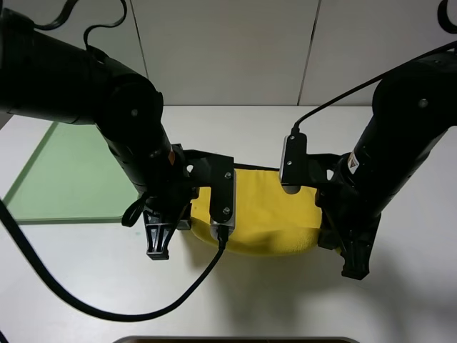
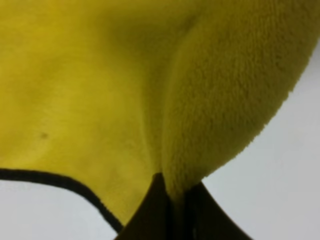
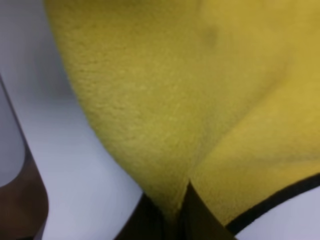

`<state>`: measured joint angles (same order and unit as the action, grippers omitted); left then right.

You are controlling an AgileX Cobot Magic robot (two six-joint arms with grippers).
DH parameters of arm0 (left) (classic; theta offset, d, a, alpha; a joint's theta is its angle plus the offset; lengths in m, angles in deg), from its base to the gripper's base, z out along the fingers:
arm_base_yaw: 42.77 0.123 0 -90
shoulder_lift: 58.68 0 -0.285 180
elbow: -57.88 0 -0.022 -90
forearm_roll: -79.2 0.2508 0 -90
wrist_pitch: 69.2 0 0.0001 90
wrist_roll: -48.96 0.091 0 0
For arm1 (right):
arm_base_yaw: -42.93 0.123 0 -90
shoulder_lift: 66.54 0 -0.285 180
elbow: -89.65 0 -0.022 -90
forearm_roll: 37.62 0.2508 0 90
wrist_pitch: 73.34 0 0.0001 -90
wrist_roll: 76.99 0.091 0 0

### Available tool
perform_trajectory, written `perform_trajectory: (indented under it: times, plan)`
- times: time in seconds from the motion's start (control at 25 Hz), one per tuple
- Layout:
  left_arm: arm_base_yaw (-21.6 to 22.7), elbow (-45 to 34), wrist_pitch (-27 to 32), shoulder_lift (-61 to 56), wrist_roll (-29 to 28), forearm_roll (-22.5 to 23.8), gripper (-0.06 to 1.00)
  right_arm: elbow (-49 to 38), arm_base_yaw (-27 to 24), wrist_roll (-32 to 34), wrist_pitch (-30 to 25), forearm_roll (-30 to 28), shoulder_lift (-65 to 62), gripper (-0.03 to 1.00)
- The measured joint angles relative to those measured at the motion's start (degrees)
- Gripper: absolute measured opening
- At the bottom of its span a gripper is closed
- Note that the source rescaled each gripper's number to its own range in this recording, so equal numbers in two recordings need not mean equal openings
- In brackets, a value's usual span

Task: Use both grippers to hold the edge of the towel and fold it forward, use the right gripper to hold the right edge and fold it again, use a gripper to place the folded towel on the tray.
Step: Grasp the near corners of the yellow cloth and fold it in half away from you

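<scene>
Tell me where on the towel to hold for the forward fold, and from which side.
The towel's near edge, one pinch toward each end, from the robot's side, as the left gripper and right gripper hold it. That edge hangs raised between them while the black-bound far edge lies flat.

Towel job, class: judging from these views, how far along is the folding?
Done: left pincer and right pincer are shut on the towel at its edge. In hand: first forward fold, edge raised. Left: second fold, then placing it on the tray.
</scene>
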<state>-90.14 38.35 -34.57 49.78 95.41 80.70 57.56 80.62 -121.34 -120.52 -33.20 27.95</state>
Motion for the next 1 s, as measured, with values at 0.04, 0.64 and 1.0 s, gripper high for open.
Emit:
perform_trajectory:
  times: [0.04, 0.64, 1.0]
  plan:
    - [0.0, 0.0, 0.1, -0.4, 0.0, 0.1, 0.0, 0.0, 0.0, 0.1, -0.2, 0.1, -0.7, 0.0]
    - [0.0, 0.0, 3.1, -4.5, -1.4, 0.4, 0.0, 0.0, 0.0, 3.4, -6.3, 0.2, -7.0, 0.0]
    - [0.0, 0.0, -0.5, -5.0, -2.3, 3.3, 0.0, 0.0, 0.0, 4.3, -4.5, -2.5, -7.3, 0.0]
